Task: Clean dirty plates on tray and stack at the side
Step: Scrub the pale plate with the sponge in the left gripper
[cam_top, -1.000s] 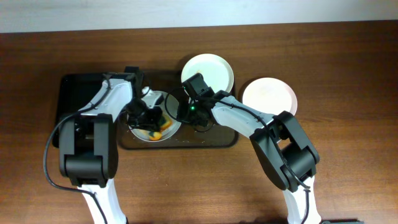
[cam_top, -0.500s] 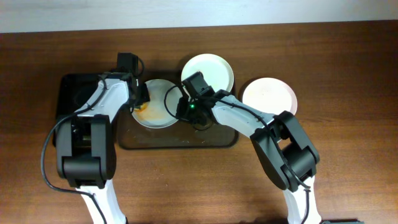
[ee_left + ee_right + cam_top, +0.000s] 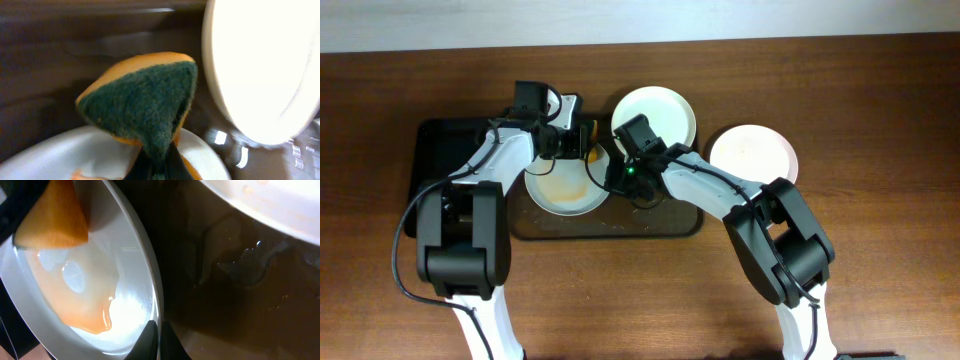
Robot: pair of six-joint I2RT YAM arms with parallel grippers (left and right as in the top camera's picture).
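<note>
A dirty white plate with an orange-brown smear lies on the left part of the dark brown tray. My right gripper is shut on its right rim, as the right wrist view shows, with the smeared plate to its left. My left gripper is shut on a green and orange sponge at the plate's far rim. A second white plate overlaps the tray's back edge. A pale plate lies on the table at the right.
A smaller black tray lies at the left, next to the brown tray. The second white plate is close to the sponge's right. Wet streaks and crumbs mark the brown tray floor.
My left gripper has swept the sponge from the middle of the plate to its left far edge, then right along the far rim. The right gripper has kept hold of the rim.
</note>
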